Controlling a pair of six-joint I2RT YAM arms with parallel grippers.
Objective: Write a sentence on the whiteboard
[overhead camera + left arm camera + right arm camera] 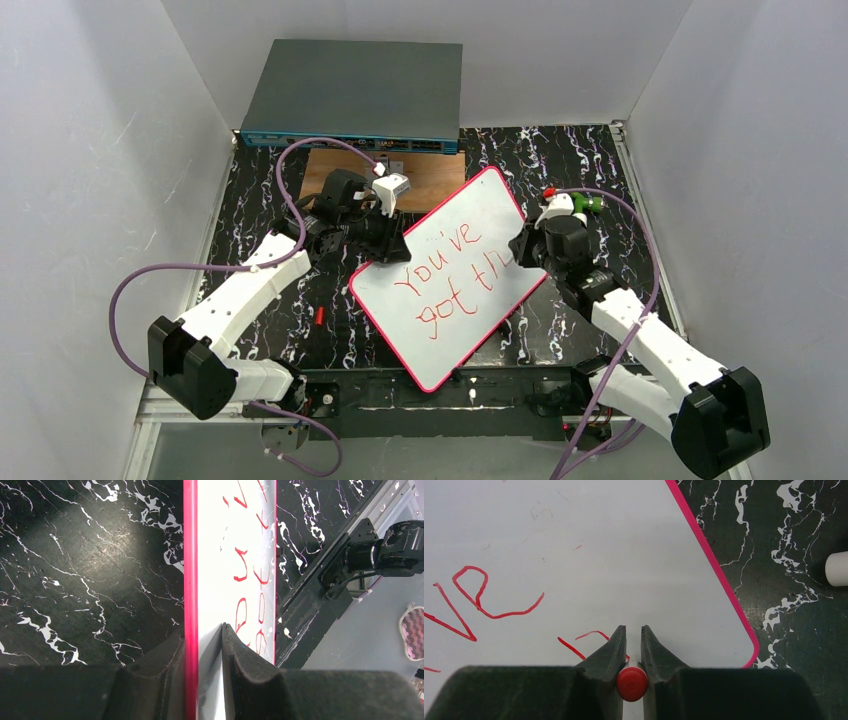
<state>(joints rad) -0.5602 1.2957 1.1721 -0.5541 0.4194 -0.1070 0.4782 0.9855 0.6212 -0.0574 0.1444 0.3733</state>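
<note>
The whiteboard (455, 290) is held tilted above the black marbled table, white with a pink-red rim, and reads "You've got th" in red. My left gripper (388, 247) is at its upper left edge, shut on the whiteboard (215, 555) with one finger on each face of the rim (190, 580). My right gripper (520, 250) is over the board's right side, shut on a red marker (632, 683) that sits tilted between the fingers (616, 650). The marker's tip is hidden behind the jaws, at the end of the last red stroke on the whiteboard (599, 540).
A grey network switch box (355, 90) stands at the back, with a brown wooden board (335, 165) just in front of it. A small red piece (319, 316) lies on the table left of the whiteboard. A white cylinder end (837, 569) lies right of the board.
</note>
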